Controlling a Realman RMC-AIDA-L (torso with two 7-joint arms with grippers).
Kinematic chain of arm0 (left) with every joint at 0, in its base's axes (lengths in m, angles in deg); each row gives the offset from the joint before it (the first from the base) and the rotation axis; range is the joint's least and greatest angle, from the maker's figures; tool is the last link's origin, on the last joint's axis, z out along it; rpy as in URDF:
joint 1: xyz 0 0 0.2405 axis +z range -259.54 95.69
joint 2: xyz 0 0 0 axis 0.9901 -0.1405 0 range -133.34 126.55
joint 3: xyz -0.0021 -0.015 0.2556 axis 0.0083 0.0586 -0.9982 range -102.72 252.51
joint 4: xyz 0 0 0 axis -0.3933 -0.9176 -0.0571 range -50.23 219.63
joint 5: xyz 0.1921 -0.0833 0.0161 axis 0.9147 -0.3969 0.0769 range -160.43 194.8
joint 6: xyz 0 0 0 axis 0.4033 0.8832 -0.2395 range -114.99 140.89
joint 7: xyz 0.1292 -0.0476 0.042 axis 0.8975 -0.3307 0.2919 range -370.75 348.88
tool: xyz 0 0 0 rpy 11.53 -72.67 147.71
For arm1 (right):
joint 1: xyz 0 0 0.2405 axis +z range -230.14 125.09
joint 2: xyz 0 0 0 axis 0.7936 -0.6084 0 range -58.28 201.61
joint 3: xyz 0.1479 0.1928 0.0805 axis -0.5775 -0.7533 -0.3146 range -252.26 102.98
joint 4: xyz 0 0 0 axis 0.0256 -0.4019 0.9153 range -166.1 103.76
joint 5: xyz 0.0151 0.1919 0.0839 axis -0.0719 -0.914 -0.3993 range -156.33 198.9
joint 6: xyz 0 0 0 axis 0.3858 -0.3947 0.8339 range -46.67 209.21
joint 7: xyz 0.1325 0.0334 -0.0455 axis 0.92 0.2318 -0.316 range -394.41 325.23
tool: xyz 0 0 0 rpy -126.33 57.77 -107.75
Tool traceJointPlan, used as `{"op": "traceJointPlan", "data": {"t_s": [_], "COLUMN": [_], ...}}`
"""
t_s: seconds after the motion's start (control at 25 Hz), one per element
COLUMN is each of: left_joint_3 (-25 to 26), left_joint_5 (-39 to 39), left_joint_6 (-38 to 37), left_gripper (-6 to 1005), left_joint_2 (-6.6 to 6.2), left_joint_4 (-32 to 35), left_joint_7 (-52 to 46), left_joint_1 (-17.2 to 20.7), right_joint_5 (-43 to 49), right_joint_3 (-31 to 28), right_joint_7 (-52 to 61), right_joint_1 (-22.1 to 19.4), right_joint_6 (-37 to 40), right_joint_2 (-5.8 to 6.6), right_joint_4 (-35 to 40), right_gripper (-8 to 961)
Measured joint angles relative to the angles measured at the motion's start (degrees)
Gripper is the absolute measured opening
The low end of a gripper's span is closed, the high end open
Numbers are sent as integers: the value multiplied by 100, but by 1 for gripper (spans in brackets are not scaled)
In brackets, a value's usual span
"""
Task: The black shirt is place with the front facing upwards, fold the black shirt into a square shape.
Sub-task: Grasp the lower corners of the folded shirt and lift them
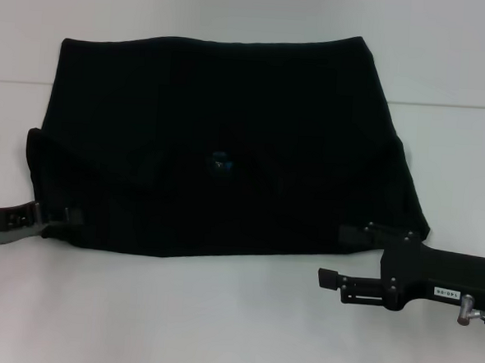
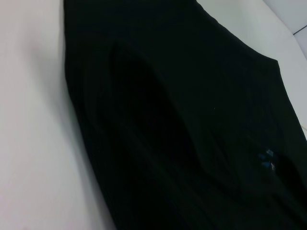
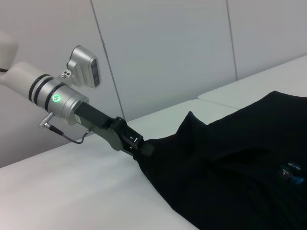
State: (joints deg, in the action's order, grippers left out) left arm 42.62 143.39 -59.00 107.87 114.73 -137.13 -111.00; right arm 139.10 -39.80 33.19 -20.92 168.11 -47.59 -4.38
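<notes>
I have the black shirt lying mid-desk, its long axis running left to right, blue neck label near the middle. My left gripper is closing on the shirt's near-left corner. My right gripper sits released at the near-right corner, one finger hovering above the hem, so the cloth lies just beyond it. No containers here.

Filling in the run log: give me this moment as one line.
stage: mid-fold | large black cloth shirt: folded, blue label up | left gripper: at near-left edge | right gripper: at near-right corner | white table
</notes>
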Motion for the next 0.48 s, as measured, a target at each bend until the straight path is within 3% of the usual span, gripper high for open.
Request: {"op": "traceJointPlan", "data": {"t_s": [0.16, 0.28, 0.4, 0.48], "left_joint_3": [-6, -7, -7, -7], "left_joint_5": [0, 0, 0, 0], "left_joint_6": [-11, -48, -79, -99], "left_gripper": [374, 252, 139, 64], "left_joint_2": [-9, -24, -37, -45], "left_joint_4": [2, 3, 3, 3], "left_joint_7": [8, 13, 14, 16], "left_joint_1": [-2, -10, -19, -22], "right_joint_5": [-3, -3, 69, 264], "right_joint_3": [-59, -116, -76, -41], "right_joint_7": [417, 1311, 2903, 3913], "right_joint_1": [0, 41, 94, 190], "right_joint_6": [-18, -95, -320, -383], "right_joint_2": [75, 227, 452, 666], "right_joint_4": [63, 351, 889, 1190], "right_gripper": [924, 924, 924, 921]}}
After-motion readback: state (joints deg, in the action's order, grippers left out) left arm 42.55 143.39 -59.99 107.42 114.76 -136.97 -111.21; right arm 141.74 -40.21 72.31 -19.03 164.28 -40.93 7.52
